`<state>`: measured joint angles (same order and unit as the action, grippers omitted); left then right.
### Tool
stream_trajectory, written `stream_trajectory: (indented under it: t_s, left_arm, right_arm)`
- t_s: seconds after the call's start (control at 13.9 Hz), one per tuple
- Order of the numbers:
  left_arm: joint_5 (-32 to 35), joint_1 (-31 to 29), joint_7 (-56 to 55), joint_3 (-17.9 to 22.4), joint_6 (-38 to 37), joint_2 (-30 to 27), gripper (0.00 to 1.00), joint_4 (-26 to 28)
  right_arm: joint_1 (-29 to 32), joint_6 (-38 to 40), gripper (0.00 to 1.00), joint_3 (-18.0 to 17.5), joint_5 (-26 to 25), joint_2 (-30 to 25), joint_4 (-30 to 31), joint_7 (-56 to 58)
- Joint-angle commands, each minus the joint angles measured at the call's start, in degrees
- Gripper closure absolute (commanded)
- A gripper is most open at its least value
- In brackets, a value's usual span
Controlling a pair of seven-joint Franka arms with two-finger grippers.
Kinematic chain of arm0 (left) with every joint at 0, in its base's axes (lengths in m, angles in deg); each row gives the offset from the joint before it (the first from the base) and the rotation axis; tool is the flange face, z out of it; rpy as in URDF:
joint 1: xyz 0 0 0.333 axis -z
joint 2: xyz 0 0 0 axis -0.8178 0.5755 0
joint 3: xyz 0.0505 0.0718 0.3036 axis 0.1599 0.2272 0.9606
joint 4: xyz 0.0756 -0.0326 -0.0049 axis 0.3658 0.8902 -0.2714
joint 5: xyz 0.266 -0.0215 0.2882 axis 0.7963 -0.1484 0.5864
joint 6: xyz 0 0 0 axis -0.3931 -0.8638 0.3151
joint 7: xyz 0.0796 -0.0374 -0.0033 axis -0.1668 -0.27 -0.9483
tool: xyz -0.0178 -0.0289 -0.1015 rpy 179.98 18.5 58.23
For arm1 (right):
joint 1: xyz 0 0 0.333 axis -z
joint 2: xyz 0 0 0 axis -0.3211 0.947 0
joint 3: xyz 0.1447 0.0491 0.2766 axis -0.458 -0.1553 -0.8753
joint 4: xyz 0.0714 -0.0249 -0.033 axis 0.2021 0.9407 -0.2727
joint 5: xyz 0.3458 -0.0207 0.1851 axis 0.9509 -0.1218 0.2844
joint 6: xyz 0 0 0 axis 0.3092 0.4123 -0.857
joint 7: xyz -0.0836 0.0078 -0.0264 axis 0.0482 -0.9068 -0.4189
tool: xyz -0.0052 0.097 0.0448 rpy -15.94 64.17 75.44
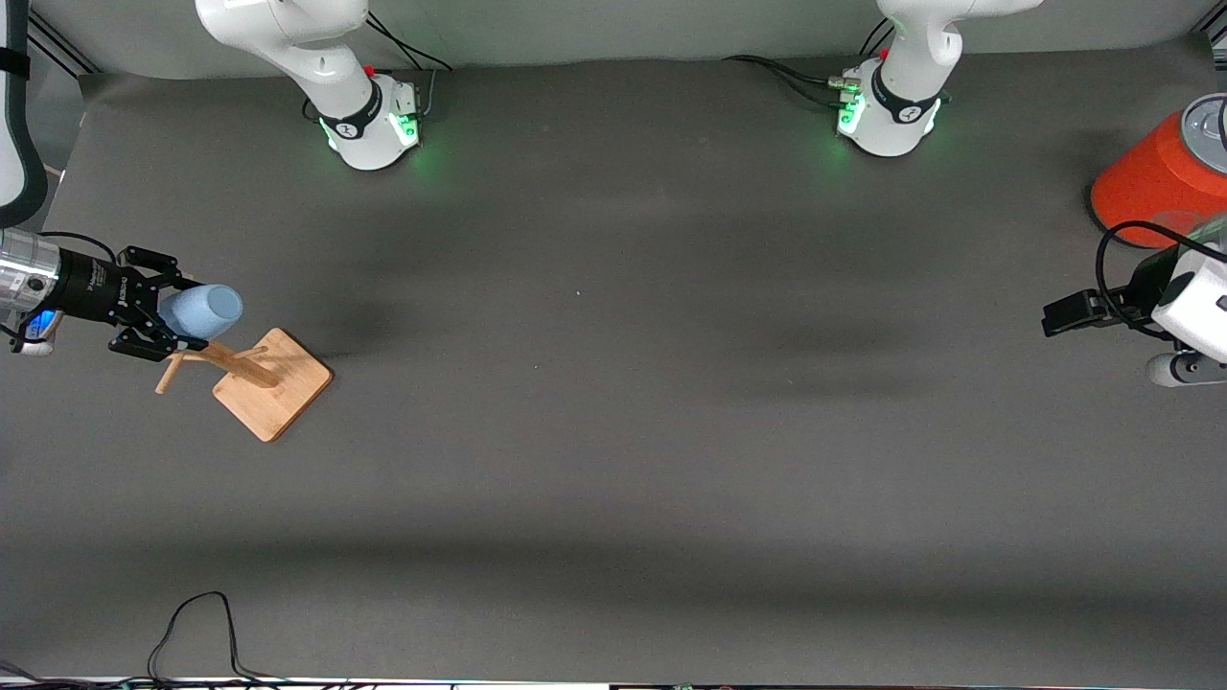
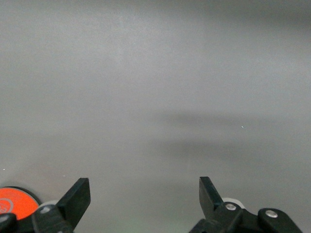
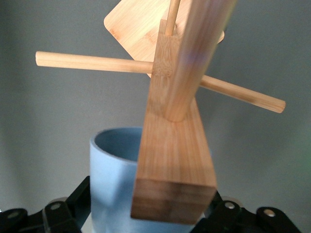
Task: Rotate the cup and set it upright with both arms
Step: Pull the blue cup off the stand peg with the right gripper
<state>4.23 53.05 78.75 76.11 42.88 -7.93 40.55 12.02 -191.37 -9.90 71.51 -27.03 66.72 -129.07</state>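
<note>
Two white jointed robot arms work over a dark grey matte table (image 1: 613,460), seen from the side nearest the high camera. Nearest lies a pale bamboo peg stand with a square base (image 1: 273,383), toward the right arm's end. Just above its pegs, the right gripper (image 1: 165,321) is closing on the small light-blue smooth plastic tumbler (image 1: 201,311), which still hangs sideways on the stand; its long axis runs level, along the table's length, one end pointing toward the left arm. Close up, the tumbler (image 3: 114,179) shows beside the stand's upright post (image 3: 172,141). Well apart, over the other end, the left gripper (image 1: 1074,311) waits with fingers (image 2: 77,196) spread and nothing between them. Farthest stands a large orange cylindrical can with a grey top (image 1: 1160,172). Uprighting probably needs a handover across that wide gap
</note>
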Motion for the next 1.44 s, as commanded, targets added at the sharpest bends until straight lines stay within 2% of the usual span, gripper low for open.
stream_trajectory:
  t_s: [0.0,0.72,1.0,1.15,1.36]
  left_arm:
    - [-0.38,0.32,0.55,0.09,-0.40,-0.91,0.00,-0.01]
    - [-0.29,0.41,0.55,0.00,-0.23,-0.38,0.00,-0.72]
    - [0.14,0.76,0.72,0.00,-0.84,-0.21,0.00,-1.94]
    - [0.14,0.41,0.72,0.00,-0.84,-0.12,0.00,-2.30]
    - [0.14,0.85,0.63,0.00,-0.58,-0.03,0.00,-2.30]
  right_arm:
    - [-0.32,-0.91,0.35,0.02,1.26,-0.49,0.50,-0.17]
    - [-2.42,0.23,0.36,-0.51,1.35,-1.89,-0.55,-3.68]
    - [-2.43,0.14,0.36,-4.46,1.35,-3.21,-0.82,-7.80]
    - [-2.43,0.06,0.36,-7.87,1.35,-3.30,-2.31,-11.66]
    - [-2.43,-1.34,0.36,-15.16,1.09,-2.60,-5.46,-20.96]
